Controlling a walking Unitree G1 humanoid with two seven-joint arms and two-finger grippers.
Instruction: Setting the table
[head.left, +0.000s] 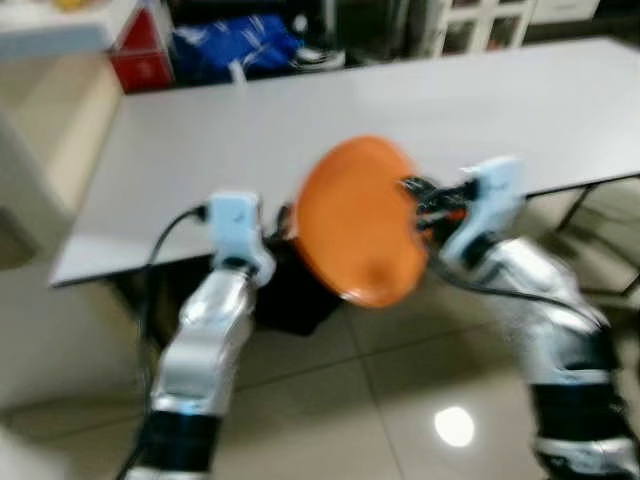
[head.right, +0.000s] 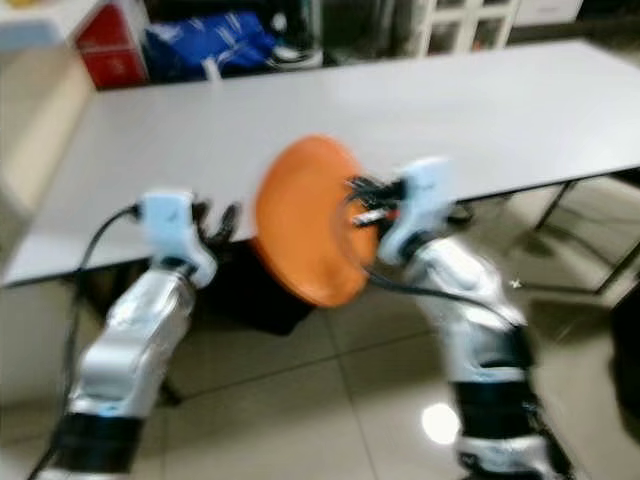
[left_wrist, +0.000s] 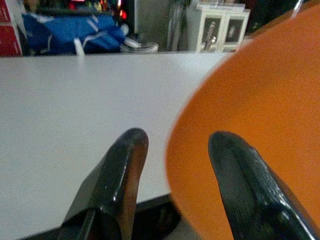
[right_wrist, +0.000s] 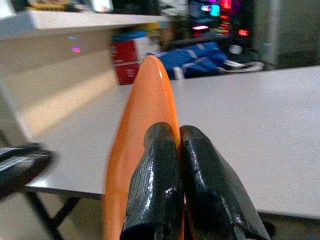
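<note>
An orange plate (head.left: 357, 220) hangs tilted on edge at the near edge of the grey table (head.left: 400, 110). My right gripper (head.left: 412, 190) is shut on the plate's rim (right_wrist: 150, 95), with both black fingers (right_wrist: 157, 170) pinching it. Just left of the plate, my left gripper (left_wrist: 172, 165) stands open. Its fingers (left_wrist: 117, 180) are spread, and the plate's orange face (left_wrist: 260, 130) sits beside one of them. I cannot tell whether that finger touches the plate.
The long tabletop is bare. Behind it lie a blue bag (head.left: 235, 45), a red box (head.left: 140, 50) and white cabinets (left_wrist: 217, 27). A pale counter (right_wrist: 60, 20) stands at the far left. Black table legs (head.left: 600, 210) stand on the tiled floor (head.left: 400, 400).
</note>
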